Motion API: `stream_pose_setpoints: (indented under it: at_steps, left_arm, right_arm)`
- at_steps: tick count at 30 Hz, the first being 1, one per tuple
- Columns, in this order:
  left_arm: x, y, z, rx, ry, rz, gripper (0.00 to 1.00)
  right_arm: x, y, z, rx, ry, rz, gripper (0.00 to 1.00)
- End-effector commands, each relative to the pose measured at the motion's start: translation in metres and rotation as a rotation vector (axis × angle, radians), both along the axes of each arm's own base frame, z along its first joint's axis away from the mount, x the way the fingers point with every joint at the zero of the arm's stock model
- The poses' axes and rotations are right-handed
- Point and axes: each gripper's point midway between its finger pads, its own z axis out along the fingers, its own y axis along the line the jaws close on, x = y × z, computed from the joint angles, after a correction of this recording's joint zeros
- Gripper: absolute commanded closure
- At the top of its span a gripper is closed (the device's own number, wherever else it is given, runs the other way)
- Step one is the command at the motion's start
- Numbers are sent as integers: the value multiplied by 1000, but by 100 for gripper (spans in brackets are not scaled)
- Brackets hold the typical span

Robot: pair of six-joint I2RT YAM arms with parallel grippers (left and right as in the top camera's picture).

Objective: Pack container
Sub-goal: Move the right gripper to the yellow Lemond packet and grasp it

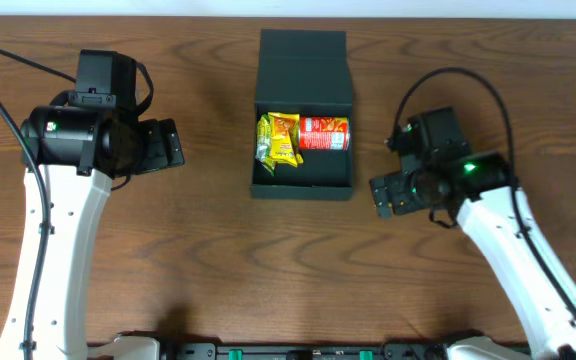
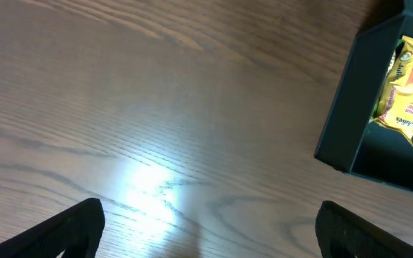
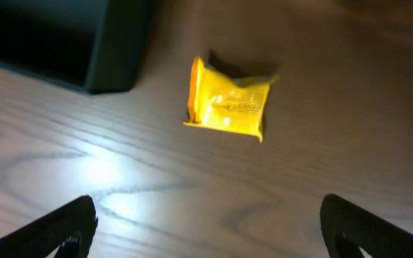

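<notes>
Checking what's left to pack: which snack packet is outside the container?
The lone yellow packet on the table beside the container, seen from the right wrist. The other packets and the red can lie inside it.

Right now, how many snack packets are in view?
3. One yellow packet and a green packet lie side by side inside the container; a second yellow packet lies on the table outside it, in the right wrist view only. Others may be hidden.

Overhead: straight down from high, wide over the surface [image 1: 218, 260]. Left wrist: low and near, facing the container [image 2: 339, 122] from its left. Right wrist: equally near, from the right, catching one corner only. Shared by all three: container and surface.
</notes>
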Motion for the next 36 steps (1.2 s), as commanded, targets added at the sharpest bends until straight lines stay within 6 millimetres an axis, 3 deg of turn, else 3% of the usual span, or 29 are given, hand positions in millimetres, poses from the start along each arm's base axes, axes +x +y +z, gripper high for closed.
stream_pose_setpoints:
  at_steps: [1, 6, 13, 19, 30, 36]
  left_arm:
    - [0, 4, -1, 10, 1, 21, 5]
    - [1, 4, 0, 10, -4, 21, 5]
    - [2, 5, 0, 17, -3, 12, 4]
    - [1, 5, 0, 18, -2, 12, 5]
    - [1, 5, 0, 17, -2, 13, 5]
    - [1, 5, 0, 17, -2, 13, 5]
  right_arm:
    - [5, -7, -5, -15, -17, -45, 1]
    - [17, -18, -20, -25, -10, -115, 1]
    - [19, -15, -69, -41, 126, -114, 3]
    - [22, -15, -95, -57, 173, -112, 5]
    - [32, -15, -109, -43, 110, -144, 9]
    - [30, -15, -115, -37, 103, -171, 19]
